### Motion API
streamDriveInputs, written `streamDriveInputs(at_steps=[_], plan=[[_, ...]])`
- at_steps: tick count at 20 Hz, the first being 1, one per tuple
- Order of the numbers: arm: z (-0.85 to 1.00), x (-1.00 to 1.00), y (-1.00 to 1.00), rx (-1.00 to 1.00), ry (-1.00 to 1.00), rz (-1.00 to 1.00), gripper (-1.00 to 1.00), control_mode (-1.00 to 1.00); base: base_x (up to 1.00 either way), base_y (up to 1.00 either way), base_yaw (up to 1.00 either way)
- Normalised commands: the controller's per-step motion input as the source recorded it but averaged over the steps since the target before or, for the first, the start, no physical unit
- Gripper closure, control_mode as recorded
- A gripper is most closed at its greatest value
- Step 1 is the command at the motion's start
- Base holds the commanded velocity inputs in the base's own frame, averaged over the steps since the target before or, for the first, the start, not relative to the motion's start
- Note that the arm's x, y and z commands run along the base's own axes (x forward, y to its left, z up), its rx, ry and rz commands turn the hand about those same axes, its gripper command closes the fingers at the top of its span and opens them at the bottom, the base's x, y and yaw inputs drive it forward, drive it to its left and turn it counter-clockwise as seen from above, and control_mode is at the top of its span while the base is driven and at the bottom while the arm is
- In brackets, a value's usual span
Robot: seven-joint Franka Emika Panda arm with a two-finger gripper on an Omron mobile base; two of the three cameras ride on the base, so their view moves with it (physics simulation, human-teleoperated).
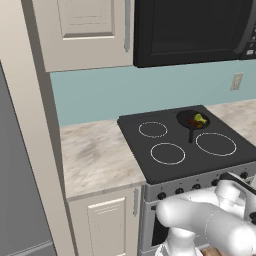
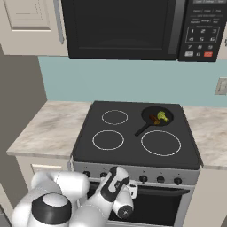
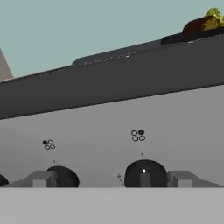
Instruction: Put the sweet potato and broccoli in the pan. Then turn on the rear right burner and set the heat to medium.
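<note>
The black pan (image 1: 191, 120) (image 2: 156, 116) sits at the cooktop's rear right, covering the rear right burner, its handle pointing to the front left. Inside it lie the yellow-green broccoli (image 1: 200, 119) (image 2: 163, 116) (image 3: 212, 18) and the reddish-brown sweet potato (image 1: 193, 124) (image 2: 154, 119) (image 3: 195, 26). My gripper (image 2: 122, 174) (image 3: 113, 179) is low in front of the stove's control panel, open and holding nothing. In the hand view its fingertips (image 3: 41, 179) stand wide apart, with two dark knobs (image 3: 145, 173) close ahead of them.
Three white-ringed burners (image 2: 160, 142) mark the black glass cooktop (image 2: 133, 142). A row of knobs (image 2: 160, 179) runs along the grey front panel. A microwave (image 2: 124, 26) hangs above. Marble counters (image 1: 95, 155) flank the stove.
</note>
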Motion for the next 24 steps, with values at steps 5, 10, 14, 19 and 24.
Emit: streamDriveInputs(at_steps=[5, 10, 14, 19, 24], plan=[[0.00, 0.21, -0.06, -0.03, 0.00, 0.00, -1.00, -1.00, 0.00, 0.00, 0.00], [-0.09, 0.11, 0.00, -0.02, 0.02, 0.00, -1.00, -1.00, 0.00, 0.00, 0.00], [-0.23, 0.06, -0.01, -0.01, 0.02, 0.00, -1.00, -1.00, 0.00, 0.00, 0.00], [-0.19, 0.00, 0.00, 0.00, 0.00, 0.00, -1.00, -1.00, 0.00, 0.00, 0.00], [0.00, 0.00, -0.15, 0.00, 0.00, 0.00, -1.00, -1.00, 0.00, 0.00, 0.00]])
